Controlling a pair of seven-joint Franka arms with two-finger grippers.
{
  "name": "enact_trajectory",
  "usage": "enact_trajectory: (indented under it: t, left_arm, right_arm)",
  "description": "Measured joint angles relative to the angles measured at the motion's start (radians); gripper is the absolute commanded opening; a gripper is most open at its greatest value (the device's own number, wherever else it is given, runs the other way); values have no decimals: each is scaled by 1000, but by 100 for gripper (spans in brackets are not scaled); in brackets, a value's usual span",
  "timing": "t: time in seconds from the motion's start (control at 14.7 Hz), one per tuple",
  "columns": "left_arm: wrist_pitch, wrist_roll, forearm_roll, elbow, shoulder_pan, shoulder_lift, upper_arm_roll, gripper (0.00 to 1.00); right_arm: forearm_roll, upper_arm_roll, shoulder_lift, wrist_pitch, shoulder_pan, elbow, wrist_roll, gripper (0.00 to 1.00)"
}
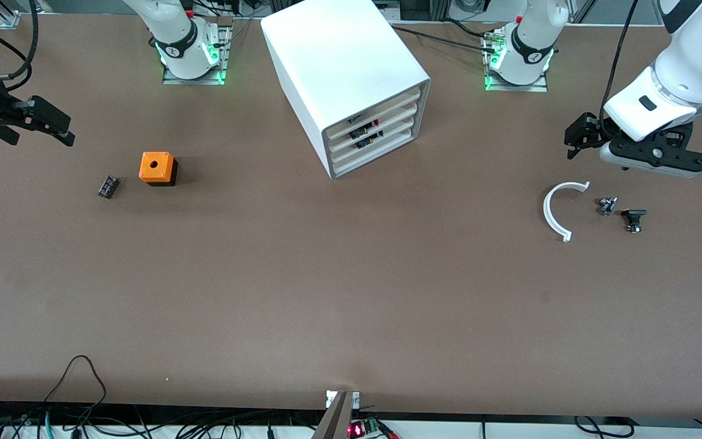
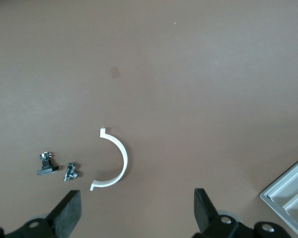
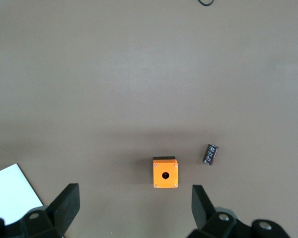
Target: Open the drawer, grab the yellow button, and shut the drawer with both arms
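Note:
The white cabinet (image 1: 345,67) stands mid-table near the arms' bases. Its four beige-fronted drawers (image 1: 378,131) are all shut, and small dark and red parts show through the gaps. The button is in view on the table. My left gripper (image 1: 581,135) hangs open and empty over the table at the left arm's end; in the left wrist view (image 2: 137,218) nothing lies between its fingers. My right gripper (image 1: 37,128) hangs open and empty at the right arm's end, and it is also empty in the right wrist view (image 3: 134,210).
The yellow button and a small dark block (image 1: 108,186) (image 3: 211,154) lie near the right gripper. A white half ring (image 1: 558,210) (image 2: 116,161), a metal fitting (image 1: 607,205) (image 2: 72,171) and a black part (image 1: 634,219) (image 2: 47,165) lie below the left gripper.

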Motion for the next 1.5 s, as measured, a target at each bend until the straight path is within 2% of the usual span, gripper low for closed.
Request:
enact_trajectory:
  t: [0.75,1.5]
  left_arm:
    - [-17,-1,0,22,9,0,12,100]
    - [-57,-1,0,32,9,0,15,100]
  right_arm:
    - [9,0,9,-6,0,32,-37,100]
    - [9,3,181,2,1,29,-42,100]
